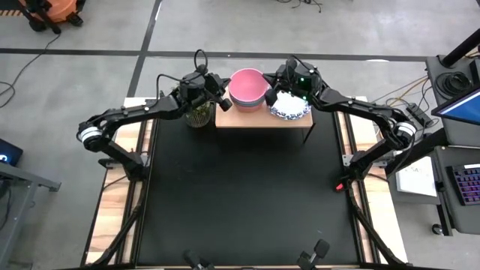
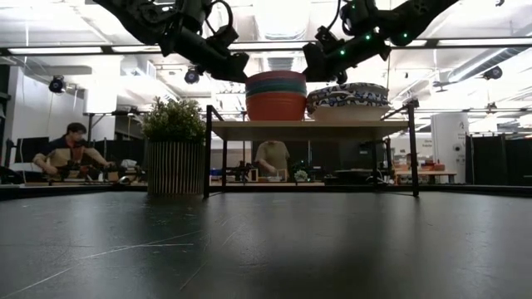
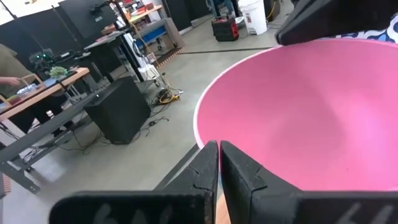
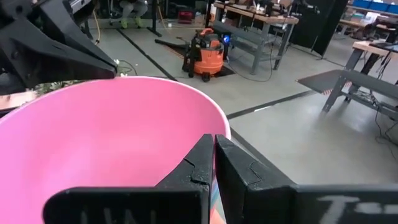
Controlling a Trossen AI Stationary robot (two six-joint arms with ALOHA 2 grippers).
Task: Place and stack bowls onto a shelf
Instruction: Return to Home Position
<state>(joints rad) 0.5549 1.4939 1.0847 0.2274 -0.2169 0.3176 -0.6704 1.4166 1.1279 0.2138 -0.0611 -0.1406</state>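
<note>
From my station I see the black mat (image 1: pixel 247 195) covering most of the wooden table (image 1: pixel 112 217). Around it is a concrete floor (image 1: pixel 97 26) crossed by dark tape lines. An orange vacuum (image 4: pixel 208 45) is parked beyond the table, and a keyboard (image 1: pixel 468 184) lies on a desk at the right. In the low view two people are at workbenches in the room behind. One person (image 2: pixel 71 149) is off to the left, and another (image 2: pixel 272 156) shows between the shelf legs.

The shelf (image 2: pixel 307 129) stands at the far edge of the mat. On its left half sits a stack of plain bowls (image 2: pixel 277 106), red at the bottom, and the pink bowl (image 1: pixel 247 88) tops it. On the right half lies the stack of patterned bowls (image 2: pixel 349 97), right beside the plain stack. I cannot tell whether the two stacks touch.

A potted plant (image 2: pixel 174 143) stands on the mat just beside the shelf's left end, directly under my left arm's wrist. The left gripper (image 3: pixel 219 146) hovers at the pink bowl's left rim, its fingers pressed together and empty. The right gripper (image 4: pixel 213 140) hangs at the opposite rim, above where the two stacks meet. Its fingers are likewise together with only a thin slit between them, clamped on nothing I can see.
</note>
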